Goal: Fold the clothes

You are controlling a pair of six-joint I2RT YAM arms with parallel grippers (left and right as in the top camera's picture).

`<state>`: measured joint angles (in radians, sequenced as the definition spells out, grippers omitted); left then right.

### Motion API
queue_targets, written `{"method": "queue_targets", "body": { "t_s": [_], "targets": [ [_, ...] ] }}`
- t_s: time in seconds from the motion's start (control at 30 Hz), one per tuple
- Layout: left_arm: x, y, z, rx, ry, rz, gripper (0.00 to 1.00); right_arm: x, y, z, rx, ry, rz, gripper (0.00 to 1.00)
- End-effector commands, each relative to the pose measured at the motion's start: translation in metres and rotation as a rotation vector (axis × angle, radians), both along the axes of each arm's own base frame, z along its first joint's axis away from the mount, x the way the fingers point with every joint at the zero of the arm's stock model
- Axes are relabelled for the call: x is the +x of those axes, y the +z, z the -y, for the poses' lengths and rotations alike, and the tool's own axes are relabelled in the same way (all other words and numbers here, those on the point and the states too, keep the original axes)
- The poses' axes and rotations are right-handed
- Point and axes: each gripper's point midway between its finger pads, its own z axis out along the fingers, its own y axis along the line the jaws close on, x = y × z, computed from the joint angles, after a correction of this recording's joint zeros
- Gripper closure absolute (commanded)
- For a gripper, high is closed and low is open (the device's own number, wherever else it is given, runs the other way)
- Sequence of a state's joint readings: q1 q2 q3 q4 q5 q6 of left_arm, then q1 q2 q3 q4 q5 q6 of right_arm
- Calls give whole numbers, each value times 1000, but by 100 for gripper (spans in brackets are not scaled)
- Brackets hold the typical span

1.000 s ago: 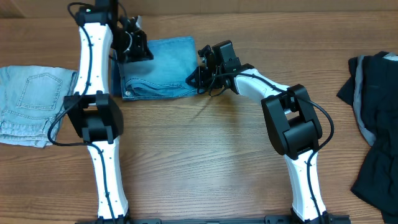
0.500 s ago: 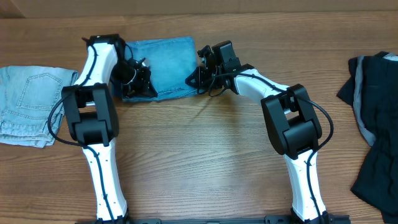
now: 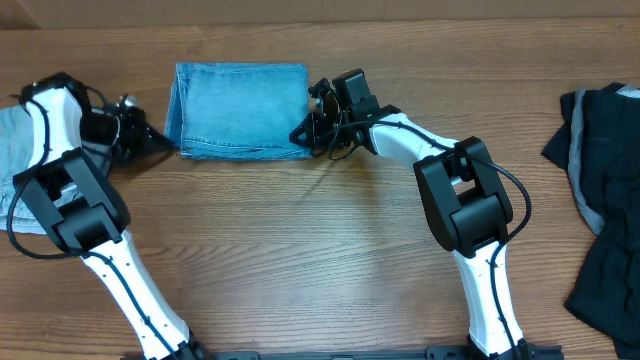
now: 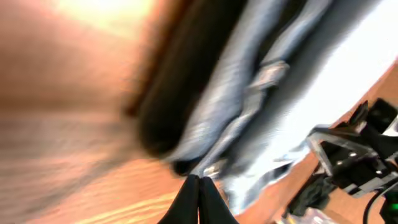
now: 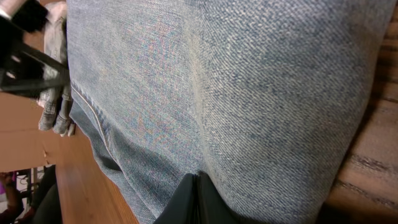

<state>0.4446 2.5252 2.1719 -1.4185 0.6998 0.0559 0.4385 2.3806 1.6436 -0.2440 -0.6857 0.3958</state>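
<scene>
The clothes, medium-blue jeans [image 3: 240, 108], lie folded into a flat rectangle at the back of the table. My left gripper [image 3: 165, 148] is shut and empty, just off the jeans' front-left corner. In the blurred left wrist view its closed fingertips [image 4: 199, 186] point at the stacked folded edge of the jeans [image 4: 249, 106]. My right gripper [image 3: 298, 135] is shut, its tips pressed against the jeans' right edge. The right wrist view shows these closed tips [image 5: 198, 180] resting on the denim [image 5: 249, 81], with no cloth between them.
Paler light-blue jeans [image 3: 8, 130] lie at the far left, mostly hidden behind my left arm. A black garment with a grey edge [image 3: 605, 150] is heaped at the right edge of the table. Bare wood fills the front middle.
My left arm has swung left off the jeans, leaving its gripper shut beside their left corner. The folded jeans now lie uncovered and flatter. The right gripper has hardly moved.
</scene>
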Motion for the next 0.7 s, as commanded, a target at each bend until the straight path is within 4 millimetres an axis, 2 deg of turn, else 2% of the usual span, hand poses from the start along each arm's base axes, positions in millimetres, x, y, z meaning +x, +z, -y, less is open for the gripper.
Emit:
{"method": "queue_targets", "body": {
  "t_s": [0.0,0.07,0.1,0.17,0.23,0.33,0.47,0.57,0.67],
  "targets": [
    [40,61,45,57,-130,224,96,11,-33,28,-88,-63,-50,96],
    [56,72,62,87,-153,289,96,21,-2,23,-78,-18,27,96],
    [63,73,70,92,-151,306,96,29,23,19,-72,8,91,96],
    [76,62,79,147,-148,311,95,48,67,8,-41,16,189,96],
    [83,50,85,201,-169,325,95,62,82,3,-14,8,266,96],
    [94,31,85,307,-181,340,96,78,75,11,-77,-57,321,96],
    [118,15,84,342,-143,419,96,87,65,-5,-56,-32,422,96],
    [122,-4,83,337,-120,412,96,93,44,-16,-36,-25,458,96],
    [123,-10,84,337,-122,413,96,93,11,-25,-26,-25,448,96]
  ]
}}
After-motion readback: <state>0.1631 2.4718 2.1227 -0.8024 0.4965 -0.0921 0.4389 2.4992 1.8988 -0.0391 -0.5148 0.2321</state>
